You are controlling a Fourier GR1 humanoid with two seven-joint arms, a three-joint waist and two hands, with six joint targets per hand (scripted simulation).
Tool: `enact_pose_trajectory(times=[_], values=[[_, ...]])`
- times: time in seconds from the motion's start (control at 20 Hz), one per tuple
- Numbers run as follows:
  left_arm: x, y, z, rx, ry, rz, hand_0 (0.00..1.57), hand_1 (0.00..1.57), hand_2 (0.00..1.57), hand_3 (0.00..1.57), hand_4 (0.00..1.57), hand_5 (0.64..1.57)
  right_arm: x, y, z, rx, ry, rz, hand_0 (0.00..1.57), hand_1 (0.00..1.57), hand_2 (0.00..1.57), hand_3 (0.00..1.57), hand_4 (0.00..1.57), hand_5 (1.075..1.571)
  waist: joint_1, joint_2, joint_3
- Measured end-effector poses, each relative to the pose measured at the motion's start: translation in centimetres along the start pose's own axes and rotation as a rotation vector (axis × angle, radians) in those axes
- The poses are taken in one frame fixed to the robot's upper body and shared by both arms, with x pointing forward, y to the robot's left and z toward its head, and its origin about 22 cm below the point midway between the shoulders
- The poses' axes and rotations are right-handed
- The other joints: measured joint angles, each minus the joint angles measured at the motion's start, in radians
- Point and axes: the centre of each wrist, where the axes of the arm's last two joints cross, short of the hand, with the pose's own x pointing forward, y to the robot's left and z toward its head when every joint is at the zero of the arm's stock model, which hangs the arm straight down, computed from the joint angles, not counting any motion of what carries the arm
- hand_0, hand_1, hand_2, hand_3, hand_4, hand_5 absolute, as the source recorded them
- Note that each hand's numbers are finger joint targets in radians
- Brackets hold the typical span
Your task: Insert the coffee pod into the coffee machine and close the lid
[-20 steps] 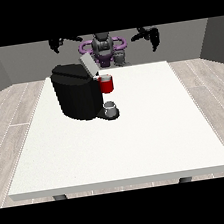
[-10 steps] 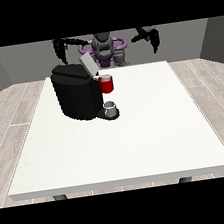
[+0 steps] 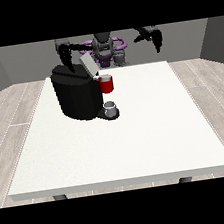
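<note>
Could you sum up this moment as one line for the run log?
machine: lid up | hand at view's left: above machine | hand at view's right: raised, apart | red thing at the machine

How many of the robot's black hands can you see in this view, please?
2: one black hand at the view's left, above the black coffee machine; the other hand raised at the view's right.

the coffee machine (image 3: pixel 77 96) looks like matt black plastic, its raised lid (image 3: pixel 88 65) a paler grey with a dull sheen. a red thing at the machine (image 3: pixel 106 84) seems glossy. the table (image 3: pixel 138 140) is smooth, matt white. the floor (image 3: pixel 6 116) looks like pale wood planks.
</note>
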Motion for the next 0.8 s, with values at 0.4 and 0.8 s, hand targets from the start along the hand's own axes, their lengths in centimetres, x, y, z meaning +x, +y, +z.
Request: enact_pose_trajectory(times=[0.4, 0.8], values=[[0.7, 0.9, 1.7, 0.057, -0.025, -0.027, 0.00, 0.00, 0.00, 0.00, 0.33, 1.571, 1.3, 2.4, -1.2, 0.076, -0.033, 0.030, 0.00, 0.00, 0.00, 0.00, 0.00, 1.571, -0.027, 0.040, -0.0005], [1.1, 1.6, 2.4, 0.091, -0.030, -0.064, 0.00, 0.00, 0.00, 0.00, 0.34, 1.571, 3.8, 3.7, -2.3, 0.111, -0.104, 0.073, 0.00, 0.00, 0.00, 0.00, 0.21, 1.571, -0.032, 0.076, -0.0018]])
